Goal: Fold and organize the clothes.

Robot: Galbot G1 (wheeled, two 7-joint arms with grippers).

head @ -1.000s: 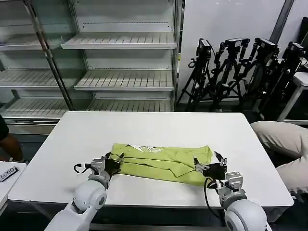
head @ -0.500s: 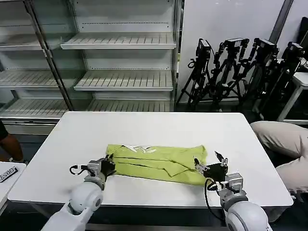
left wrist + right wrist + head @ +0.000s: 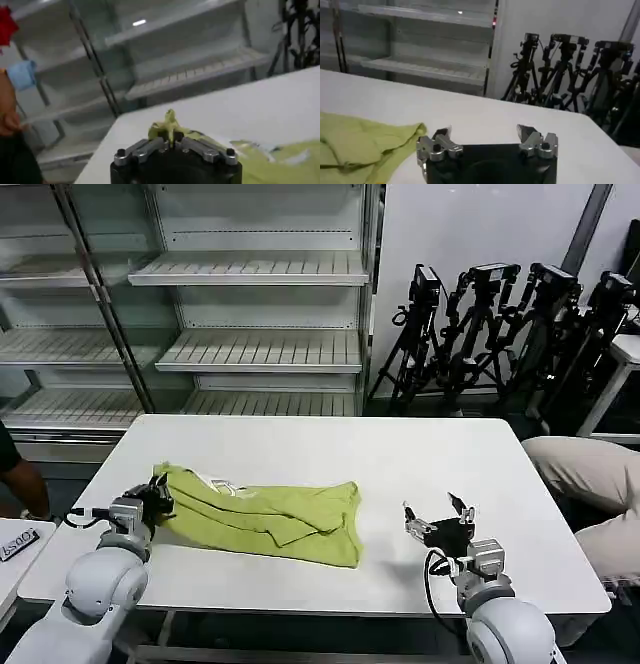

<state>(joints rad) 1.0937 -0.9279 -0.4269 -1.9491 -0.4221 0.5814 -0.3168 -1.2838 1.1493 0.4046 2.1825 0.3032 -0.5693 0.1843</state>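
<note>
T-shirt (image 3: 262, 515) dragged toward table's (image 3: 330, 446) left edge, left gripper (image 3: 157, 497) pinching its corner, right gripper (image 3: 434, 524) spread wide, apart from shirt

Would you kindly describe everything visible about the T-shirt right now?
The T-shirt is lime yellow-green, soft cotton by its look, folded into a rumpled band left end lifted, the rest on the white table, toward its front left. A bit of white print peeks out near its left end. The left gripper is shut on that end, pinching a tuft of cloth. The right gripper stands open, apart from it.
</note>
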